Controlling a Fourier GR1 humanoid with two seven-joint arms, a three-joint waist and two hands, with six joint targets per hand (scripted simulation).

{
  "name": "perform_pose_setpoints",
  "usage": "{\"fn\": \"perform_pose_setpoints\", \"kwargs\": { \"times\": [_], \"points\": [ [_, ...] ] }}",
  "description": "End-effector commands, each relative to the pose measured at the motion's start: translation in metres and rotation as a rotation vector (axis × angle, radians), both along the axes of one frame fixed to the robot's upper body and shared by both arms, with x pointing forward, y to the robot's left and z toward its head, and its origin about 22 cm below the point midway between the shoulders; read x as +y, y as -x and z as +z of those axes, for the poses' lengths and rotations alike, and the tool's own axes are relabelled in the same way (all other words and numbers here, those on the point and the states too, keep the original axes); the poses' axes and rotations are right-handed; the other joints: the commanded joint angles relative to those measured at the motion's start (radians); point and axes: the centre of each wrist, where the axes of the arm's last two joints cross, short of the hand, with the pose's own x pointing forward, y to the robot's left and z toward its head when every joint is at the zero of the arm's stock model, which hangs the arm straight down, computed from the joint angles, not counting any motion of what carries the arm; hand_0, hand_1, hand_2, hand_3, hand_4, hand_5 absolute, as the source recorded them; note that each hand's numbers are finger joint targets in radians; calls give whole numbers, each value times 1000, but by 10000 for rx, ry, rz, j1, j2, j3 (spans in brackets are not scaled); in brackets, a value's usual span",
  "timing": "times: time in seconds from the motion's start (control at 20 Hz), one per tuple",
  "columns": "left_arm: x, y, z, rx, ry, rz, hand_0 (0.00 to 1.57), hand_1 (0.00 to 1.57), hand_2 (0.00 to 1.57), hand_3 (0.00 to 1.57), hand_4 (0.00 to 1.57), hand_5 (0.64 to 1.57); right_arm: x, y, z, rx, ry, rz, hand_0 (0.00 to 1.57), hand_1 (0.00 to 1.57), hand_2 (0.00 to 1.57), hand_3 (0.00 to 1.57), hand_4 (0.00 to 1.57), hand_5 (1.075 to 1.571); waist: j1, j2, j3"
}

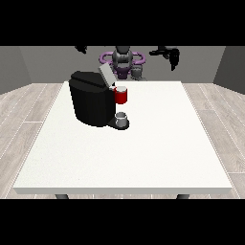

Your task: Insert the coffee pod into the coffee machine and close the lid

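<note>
A black coffee machine [91,103] stands on the white table [143,153] at the left of centre, its grey lid [105,74] tilted up and open. Its red pod holder [121,95] juts out at the front, with a small grey top showing in it. Below that a small grey cup [122,118] sits on the machine's base. The hand at the view's right [173,55] hangs in the air far back, well right of the machine, fingers pointing down. At the view's left only a bit of the other hand [81,49] shows at the top edge.
The robot's torso [122,62] stands behind the table's far edge. Wooden floor surrounds the table. The white table top stretches wide in front of and to the right of the machine.
</note>
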Motion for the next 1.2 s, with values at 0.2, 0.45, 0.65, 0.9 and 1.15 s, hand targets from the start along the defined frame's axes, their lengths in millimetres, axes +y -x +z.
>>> {"fn": "perform_pose_setpoints", "kwargs": {
  "times": [0.2, 0.45, 0.65, 0.9, 1.15],
  "points": [
    [-4, 19, 13, -623, 321, -122, 0, 0, 0, 0, 0, 1571, 7, -23, 3, -161, -272, 62, 0, 0, 0, 0, 0, 1571, 548, 823, 2],
    [-7, 31, 22, -510, 762, 519, 0, 0, 0, 0, 0, 1571, 15, -28, -8, 244, -377, 220, 0, 0, 0, 0, 0, 1571, 103, 999, 0],
    [6, 34, 41, -1209, 449, 555, 0, 0, 0, 0, 0, 1571, -5, -46, 5, -102, -369, 242, 0, 0, 0, 0, 0, 1571, 250, 1735, 0],
    [10, 38, 51, -1093, 406, 470, 0, 0, 0, 0, 0, 1571, 15, -61, 10, -266, -260, 402, 0, 0, 0, 0, 0, 1571, 160, 2129, 0],
    [15, 55, 51, -1185, 57, 734, 0, 0, 0, 0, 0, 1571, 24, -58, -5, 199, 223, 745, 0, 0, 0, 0, 0, 1571, 128, 1796, -1]
  ]
}}
